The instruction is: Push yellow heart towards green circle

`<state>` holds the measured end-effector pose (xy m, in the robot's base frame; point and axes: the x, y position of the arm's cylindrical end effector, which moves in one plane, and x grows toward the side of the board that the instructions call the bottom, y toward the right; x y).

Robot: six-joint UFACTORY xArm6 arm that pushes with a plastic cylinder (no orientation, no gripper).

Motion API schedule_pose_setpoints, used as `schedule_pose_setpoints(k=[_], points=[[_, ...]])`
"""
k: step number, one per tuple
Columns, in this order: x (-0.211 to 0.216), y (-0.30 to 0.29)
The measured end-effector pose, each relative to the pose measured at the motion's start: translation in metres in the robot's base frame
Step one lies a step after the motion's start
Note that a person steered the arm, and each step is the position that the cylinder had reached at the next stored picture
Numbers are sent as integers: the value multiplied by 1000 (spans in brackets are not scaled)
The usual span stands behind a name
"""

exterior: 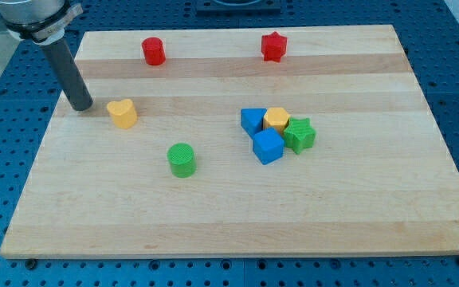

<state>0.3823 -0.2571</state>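
We see a pale wood worktop (237,215) with a smooth, faintly striped grain. The blocks look like matt plastic, e.g. the green circle (182,159).

Single view, high front angle, looking down over whole wooden board (237,215); my tip (80,107) near view's top-left.

A pale wooden table (237,215) made of lengthwise planks fills most of what I see, evenly lit. Around it lies a blue perforated surface (6,88) with rows of small holes, visible on every side.
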Motion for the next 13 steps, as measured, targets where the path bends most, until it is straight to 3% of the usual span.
schedule_pose_setpoints(k=[8,13], points=[[10,80],[10,94]])
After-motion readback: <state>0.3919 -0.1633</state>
